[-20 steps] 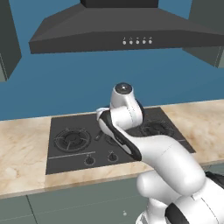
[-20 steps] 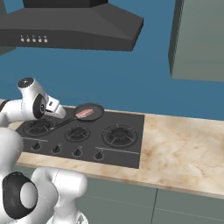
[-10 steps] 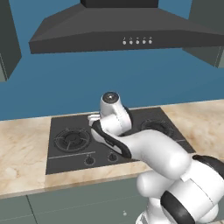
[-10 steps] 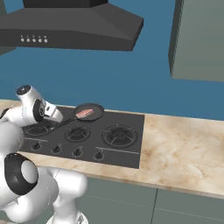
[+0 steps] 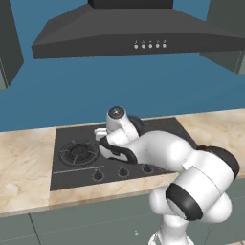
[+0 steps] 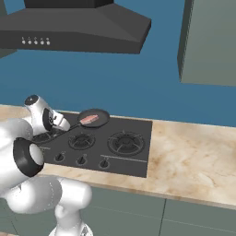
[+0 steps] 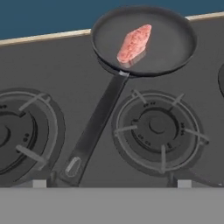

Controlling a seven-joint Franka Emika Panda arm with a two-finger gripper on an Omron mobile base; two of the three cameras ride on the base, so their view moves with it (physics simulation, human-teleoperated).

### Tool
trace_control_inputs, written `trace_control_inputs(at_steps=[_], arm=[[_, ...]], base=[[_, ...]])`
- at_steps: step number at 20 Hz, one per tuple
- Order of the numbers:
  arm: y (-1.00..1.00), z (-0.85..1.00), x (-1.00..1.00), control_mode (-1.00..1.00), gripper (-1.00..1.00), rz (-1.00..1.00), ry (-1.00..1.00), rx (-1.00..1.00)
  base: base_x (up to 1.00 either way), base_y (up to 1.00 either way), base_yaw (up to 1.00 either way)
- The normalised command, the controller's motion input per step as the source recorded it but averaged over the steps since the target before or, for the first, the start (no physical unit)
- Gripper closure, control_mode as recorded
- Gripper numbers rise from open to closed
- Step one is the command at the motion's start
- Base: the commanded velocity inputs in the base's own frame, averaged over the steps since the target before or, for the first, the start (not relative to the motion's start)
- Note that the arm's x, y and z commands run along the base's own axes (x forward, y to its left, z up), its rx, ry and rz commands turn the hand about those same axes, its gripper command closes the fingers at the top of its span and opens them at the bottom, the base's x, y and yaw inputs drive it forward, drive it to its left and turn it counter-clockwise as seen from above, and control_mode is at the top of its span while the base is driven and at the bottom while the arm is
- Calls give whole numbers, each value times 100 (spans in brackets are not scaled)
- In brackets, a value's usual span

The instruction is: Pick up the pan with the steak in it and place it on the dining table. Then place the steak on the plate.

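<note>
The black pan sits on the stove's far burner, and the pinkish steak lies in it left of centre. Its long handle runs toward me and ends just ahead of my gripper, a little left of the midline. Both fingertips stand far apart at the bottom corners of the hand view with nothing between them, so the gripper is open. From the right base view the pan with the steak is at the hob's back, and my gripper hovers by the handle's end.
The black gas hob has several burners and a row of knobs along its front. Beige marbled counter extends to the right of it. A dark extractor hood hangs overhead against the blue wall.
The hand has dropped lower and swung a little left toward the handle's end, with the arm folding down over the hob. Pan and steak have stayed where they were.
</note>
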Motion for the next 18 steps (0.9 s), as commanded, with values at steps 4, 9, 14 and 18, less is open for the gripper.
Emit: trace_control_inputs(at_steps=[4,9,14,18], arm=[[3,-34,51,-100,-100,-4,0,0],[9,-33,44,-100,-100,-4,0,0],[9,-33,39,-100,-100,-4,0,0],[10,-34,41,-100,-100,-4,0,0]], base=[[0,0,0],[0,0,0],[0,0,0],[0,0,0]])
